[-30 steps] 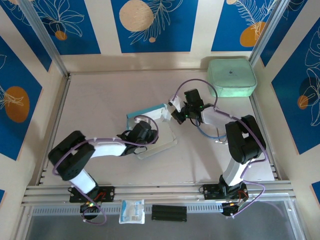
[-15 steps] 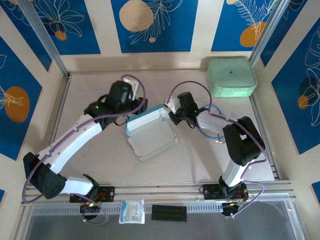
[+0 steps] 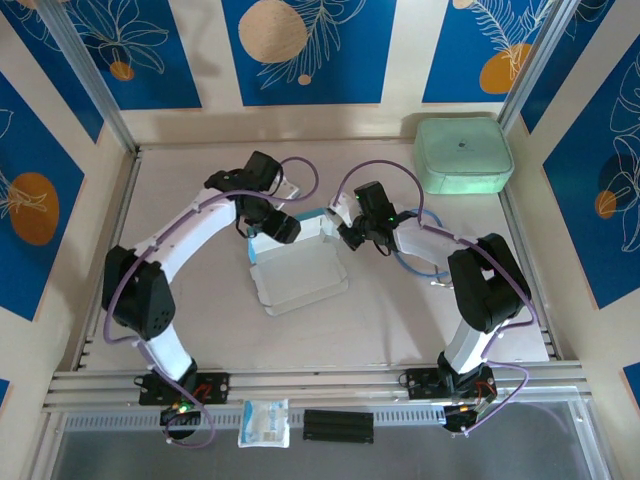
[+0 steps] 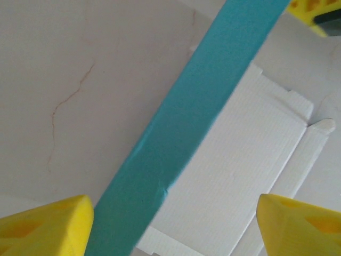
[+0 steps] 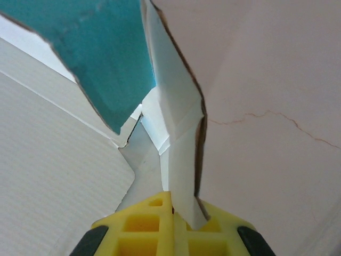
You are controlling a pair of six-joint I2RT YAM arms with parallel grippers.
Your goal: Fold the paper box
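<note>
Your left claw (image 4: pixel 170 226) stands released astride the paper box's (image 4: pixel 250 160) blue wall (image 4: pixel 202 96), which runs lengthwise between its fingers, and your right claw (image 5: pixel 178 210) pinches the end flap (image 5: pixel 176 122).

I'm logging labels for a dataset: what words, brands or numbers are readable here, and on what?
None can be read.
paper box: plain, no print visible.
white packet: bluish print, too small to read.
mint-green case: small mark on its lid, too small to read.

The left arm arcs toward twelve o'clock, its left end effector (image 3: pixel 282 228) spread wide. The right end effector (image 5: pixel 171 210), reaching toward ten o'clock, pinches the paper box (image 3: pixel 300 272).
</note>
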